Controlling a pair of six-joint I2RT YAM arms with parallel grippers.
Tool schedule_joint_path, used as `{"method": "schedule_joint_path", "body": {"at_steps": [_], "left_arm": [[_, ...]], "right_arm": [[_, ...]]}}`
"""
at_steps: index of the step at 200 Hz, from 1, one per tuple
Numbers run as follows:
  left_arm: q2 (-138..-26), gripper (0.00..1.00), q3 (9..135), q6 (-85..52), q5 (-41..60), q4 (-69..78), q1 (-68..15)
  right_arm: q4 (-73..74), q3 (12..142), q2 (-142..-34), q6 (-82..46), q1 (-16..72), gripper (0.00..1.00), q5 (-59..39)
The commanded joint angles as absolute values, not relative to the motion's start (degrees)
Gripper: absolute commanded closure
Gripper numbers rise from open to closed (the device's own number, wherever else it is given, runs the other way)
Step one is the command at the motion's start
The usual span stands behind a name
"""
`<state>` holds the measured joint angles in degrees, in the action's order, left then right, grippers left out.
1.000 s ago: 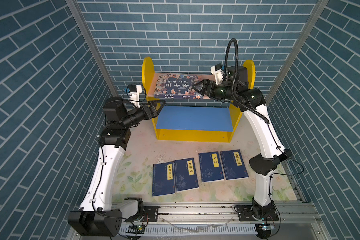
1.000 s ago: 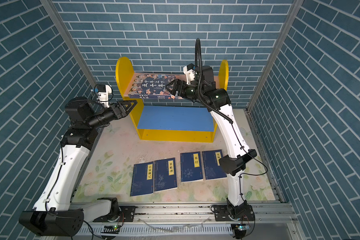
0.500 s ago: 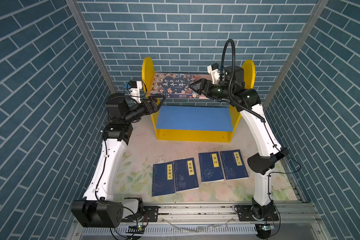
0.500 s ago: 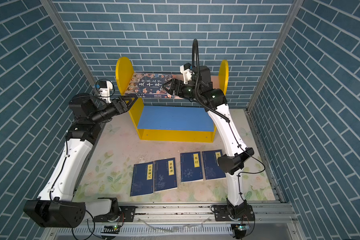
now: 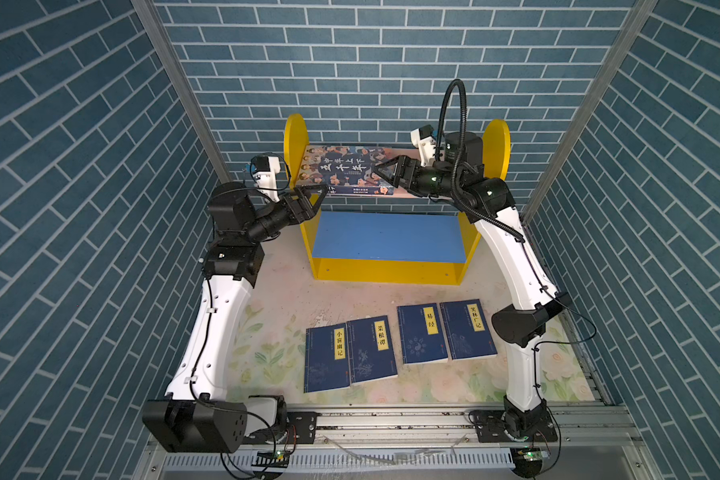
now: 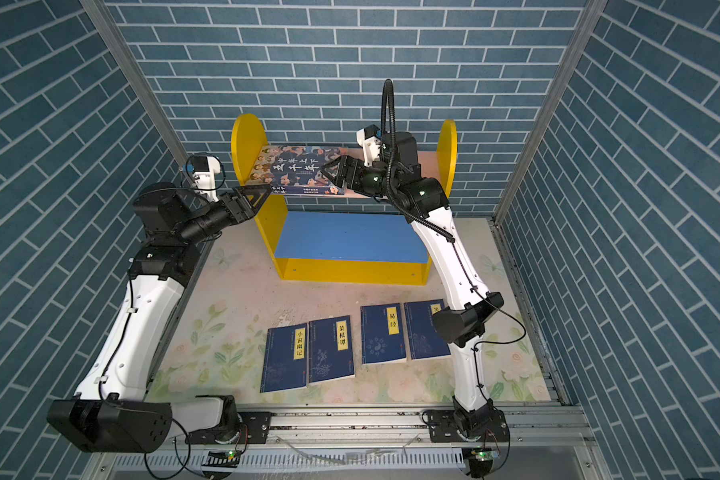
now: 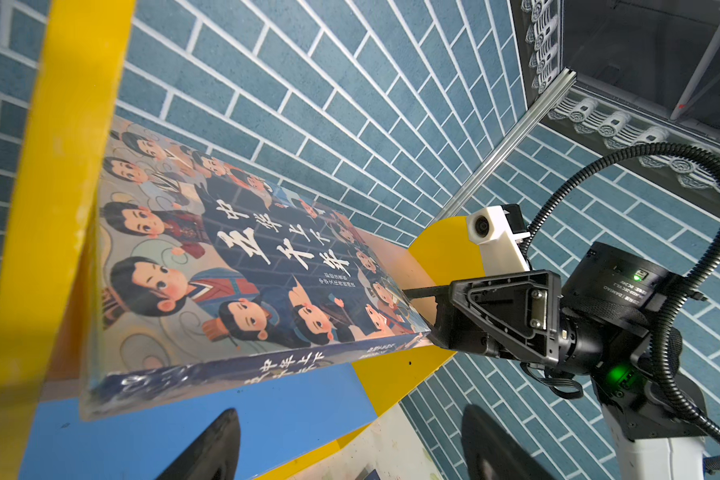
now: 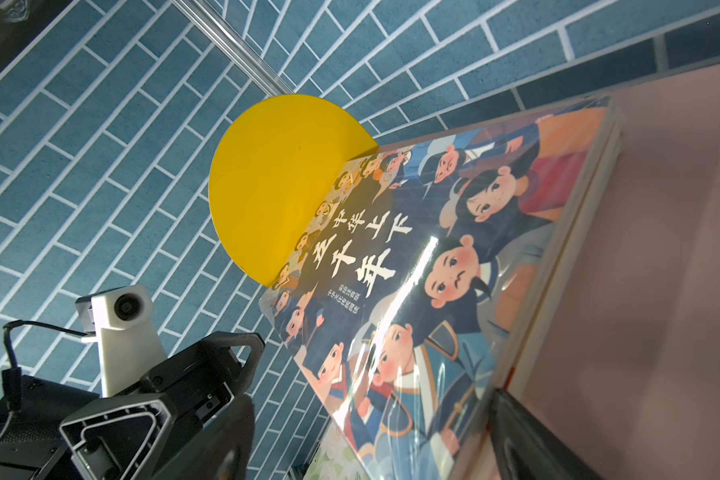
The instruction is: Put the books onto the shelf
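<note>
The thick book [image 5: 346, 170] [image 6: 298, 170] with cartoon faces lies flat on the pink upper board [image 8: 661, 249] of the shelf [image 5: 385, 266], pushed against its left yellow side [image 7: 59, 166]. My right gripper [image 5: 381, 174] [image 8: 371, 397] is open at the book's front right corner. One finger lies over the pink board by the book's right edge, the other off the shelf's front. My left gripper [image 5: 319, 197] [image 7: 350, 411] is open and empty beside the shelf's front left edge, near the book's front left corner. Several thin navy books [image 5: 422, 336] [image 6: 329, 351] lie flat on the floor mat.
The blue lower board [image 5: 385, 235] is bare. Brick-pattern walls [image 5: 100, 208] close in on three sides, close behind the shelf. The floral mat [image 5: 275, 299] lies between the shelf and the row of navy books. A metal rail [image 5: 391, 422] carries both arm bases at the front.
My right gripper has moved left along the upper board, and the thick book has slid left against the yellow side. My left gripper has come closer to the shelf's front left edge.
</note>
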<state>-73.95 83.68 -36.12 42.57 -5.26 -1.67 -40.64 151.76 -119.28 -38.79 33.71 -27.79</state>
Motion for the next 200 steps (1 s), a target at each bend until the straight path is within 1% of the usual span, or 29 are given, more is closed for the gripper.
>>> {"method": "schedule_joint_path", "body": {"at_steps": [1,76,107,143,170,200], "left_arm": [[-74.4,0.16,85.9,-34.6,42.1,-4.0,-0.9],[-75.4,0.15,87.3,-34.8,42.3,-3.8,-0.2],[-73.3,0.15,88.5,-33.4,44.1,-7.1,0.2],[-71.4,0.15,90.3,-31.0,42.2,-16.0,0.3],[-69.8,0.15,89.0,-30.5,43.3,-16.5,0.3],[-70.4,0.15,87.3,-31.0,43.9,-15.8,0.3]], "right_arm": [[-38.6,153.7,-120.2,-39.8,34.5,0.12,-29.5],[-37.8,153.8,-120.6,-39.9,34.5,0.12,-29.1],[-37.9,153.8,-120.6,-39.9,34.5,0.12,-29.0],[-38.3,153.8,-120.2,-39.5,34.0,0.12,-28.1],[-39.2,153.7,-119.6,-38.0,33.8,0.11,-27.1],[-39.9,153.7,-119.8,-37.4,33.5,0.11,-27.2]]}}
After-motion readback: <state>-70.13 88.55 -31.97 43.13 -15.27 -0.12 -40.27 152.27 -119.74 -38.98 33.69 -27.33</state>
